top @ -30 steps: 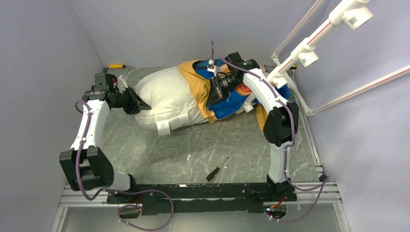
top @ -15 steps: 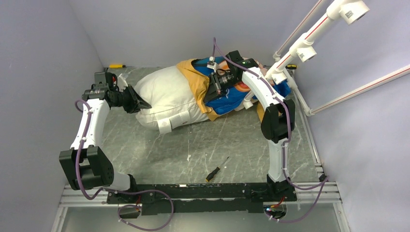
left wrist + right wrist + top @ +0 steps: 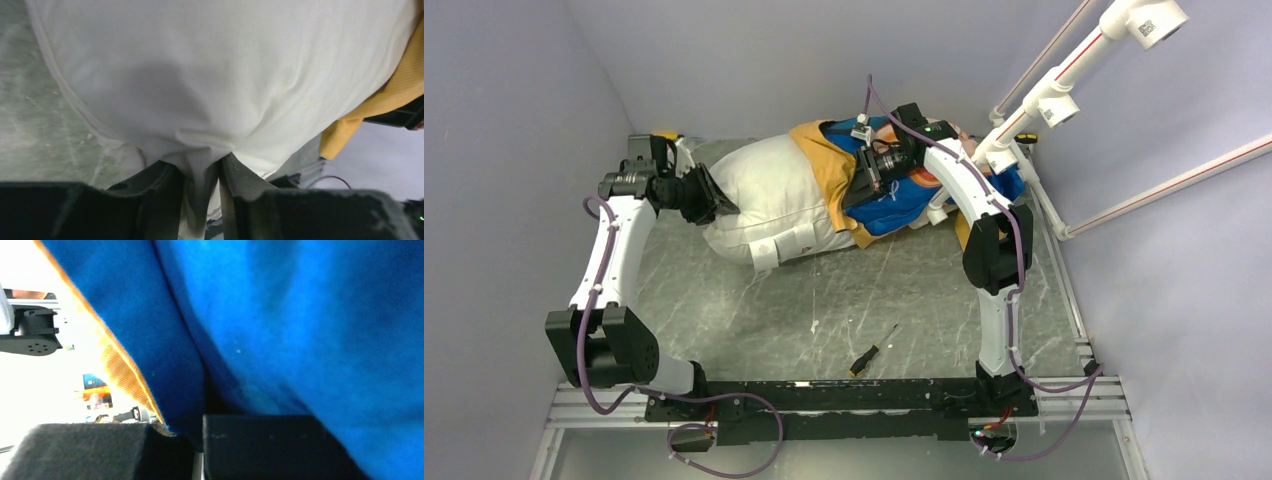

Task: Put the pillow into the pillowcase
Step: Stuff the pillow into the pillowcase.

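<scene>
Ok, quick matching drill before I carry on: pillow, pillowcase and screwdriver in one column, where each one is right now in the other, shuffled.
1. pillow
2. pillowcase
3. screwdriver

a. lying loose on the table, nearer the arm bases
b. cloth between the jaws of the right gripper
c. cloth between the jaws of the left gripper

Pairs: 1-c, 2-b, 3-a.

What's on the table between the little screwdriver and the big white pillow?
Just bare grey tabletop and one tiny white speck between the screwdriver and the pillow. The top view shows it.
</scene>
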You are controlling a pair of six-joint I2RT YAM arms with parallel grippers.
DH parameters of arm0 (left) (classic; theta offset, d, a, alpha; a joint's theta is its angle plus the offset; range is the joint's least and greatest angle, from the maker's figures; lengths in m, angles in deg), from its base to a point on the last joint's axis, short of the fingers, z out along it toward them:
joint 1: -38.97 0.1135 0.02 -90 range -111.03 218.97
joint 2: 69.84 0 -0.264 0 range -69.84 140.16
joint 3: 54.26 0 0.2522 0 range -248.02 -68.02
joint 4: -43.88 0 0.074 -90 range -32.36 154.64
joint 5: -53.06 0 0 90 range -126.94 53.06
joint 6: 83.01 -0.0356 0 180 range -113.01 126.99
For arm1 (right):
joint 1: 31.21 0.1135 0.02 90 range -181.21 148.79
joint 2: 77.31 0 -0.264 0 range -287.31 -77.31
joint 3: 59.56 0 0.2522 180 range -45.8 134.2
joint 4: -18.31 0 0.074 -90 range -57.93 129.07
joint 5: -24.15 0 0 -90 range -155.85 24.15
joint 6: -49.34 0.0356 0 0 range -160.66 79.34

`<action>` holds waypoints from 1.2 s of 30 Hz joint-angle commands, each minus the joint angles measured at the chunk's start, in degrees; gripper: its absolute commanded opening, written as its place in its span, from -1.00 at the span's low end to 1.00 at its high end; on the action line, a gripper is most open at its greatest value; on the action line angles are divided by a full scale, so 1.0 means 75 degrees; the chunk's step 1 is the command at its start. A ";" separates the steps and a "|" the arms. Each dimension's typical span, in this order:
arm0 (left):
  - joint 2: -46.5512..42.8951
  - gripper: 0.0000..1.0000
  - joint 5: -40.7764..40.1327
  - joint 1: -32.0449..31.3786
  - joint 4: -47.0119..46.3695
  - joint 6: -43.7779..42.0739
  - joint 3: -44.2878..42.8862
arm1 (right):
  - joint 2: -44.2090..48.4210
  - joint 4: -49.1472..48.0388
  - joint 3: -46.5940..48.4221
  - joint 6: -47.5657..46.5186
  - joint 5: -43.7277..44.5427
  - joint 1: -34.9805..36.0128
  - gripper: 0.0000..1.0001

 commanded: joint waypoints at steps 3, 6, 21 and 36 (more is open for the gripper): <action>0.0082 0.11 -0.2859 -0.0353 0.0657 -0.0895 -0.1735 | -0.0332 -0.0016 0.0298 0.0253 -0.0458 -0.0828 -1.00; 0.0191 0.62 -0.4333 -0.0772 0.0872 -0.1394 -0.2497 | -0.0481 0.0312 0.0510 0.0089 -0.0416 -0.0827 -1.00; 0.1153 0.95 -0.1102 -0.4356 -0.4148 -0.3001 -0.4039 | -0.0371 0.0469 0.0060 -0.0121 -0.0206 -0.0811 -1.00; 0.3255 0.98 0.0158 -0.7059 -0.7555 -0.4659 -0.5822 | -0.0588 0.0745 -0.0200 -0.0507 -0.0033 -0.0781 -1.00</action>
